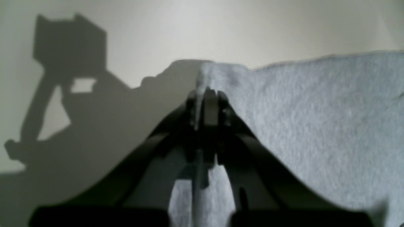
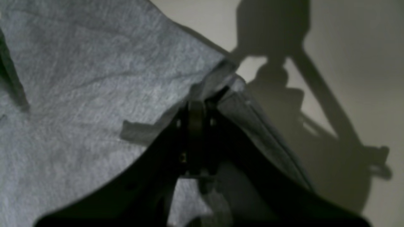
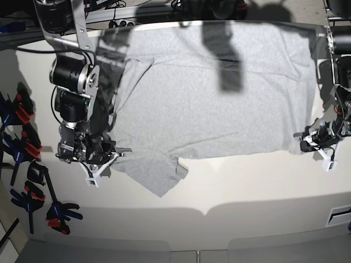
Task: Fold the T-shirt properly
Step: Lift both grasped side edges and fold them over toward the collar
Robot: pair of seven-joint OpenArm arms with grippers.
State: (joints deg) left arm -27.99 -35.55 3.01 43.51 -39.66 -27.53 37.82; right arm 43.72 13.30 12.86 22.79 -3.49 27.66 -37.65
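The light grey T-shirt (image 3: pixel 219 93) lies spread flat across the white table (image 3: pixel 247 186), plain side up. In the base view my right gripper (image 3: pixel 116 153) sits at the shirt's left edge, beside the sleeve (image 3: pixel 162 175) that points toward the front. The right wrist view shows this gripper (image 2: pixel 197 105) shut on a folded edge of the T-shirt (image 2: pixel 79 78). My left gripper (image 3: pixel 303 143) is at the shirt's lower right corner. Close up, the left gripper (image 1: pixel 205 93) is shut, with a pinch of the T-shirt (image 1: pixel 315 110) raised between its fingers.
Several black clamps with red and blue grips (image 3: pixel 22 142) lie along the table's left side. Cables and a rail (image 3: pixel 126 11) run behind the shirt. Bare table stretches in front of the shirt to the front edge (image 3: pixel 208 211).
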